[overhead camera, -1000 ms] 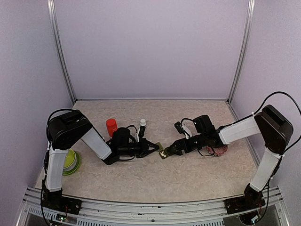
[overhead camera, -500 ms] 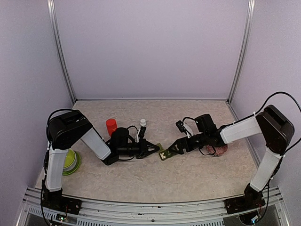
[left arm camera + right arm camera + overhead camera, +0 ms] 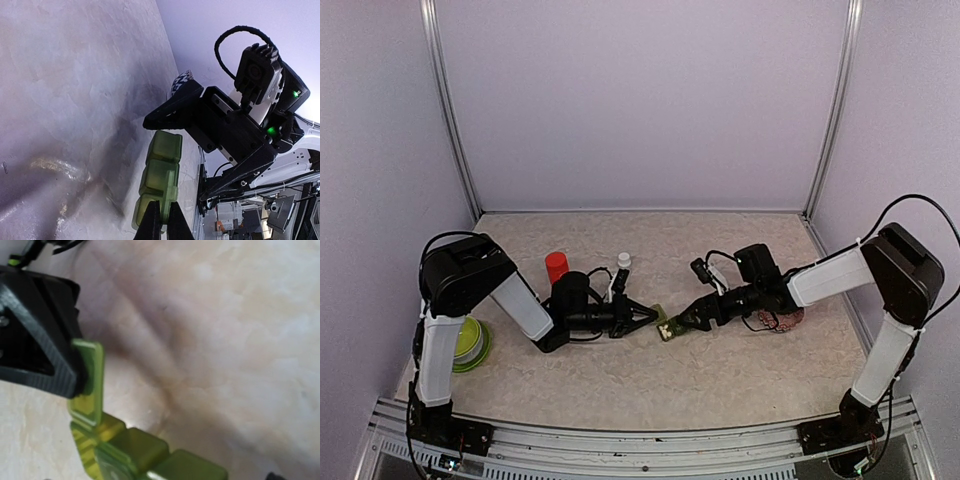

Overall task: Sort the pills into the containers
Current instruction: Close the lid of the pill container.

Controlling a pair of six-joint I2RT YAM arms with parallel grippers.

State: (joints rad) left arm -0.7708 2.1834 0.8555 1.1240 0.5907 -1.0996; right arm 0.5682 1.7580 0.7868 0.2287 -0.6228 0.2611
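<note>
The containers, a dark green strip of three joined compartments, are lying near the middle of the worktop, between the two tools. The left tool is sitting fully closed at the strip's left end, where one lid is standing raised against its tip; whether it is pinching that lid I cannot tell. The right tool is gaping wide just beside the strip's right end, holding nothing.
</note>
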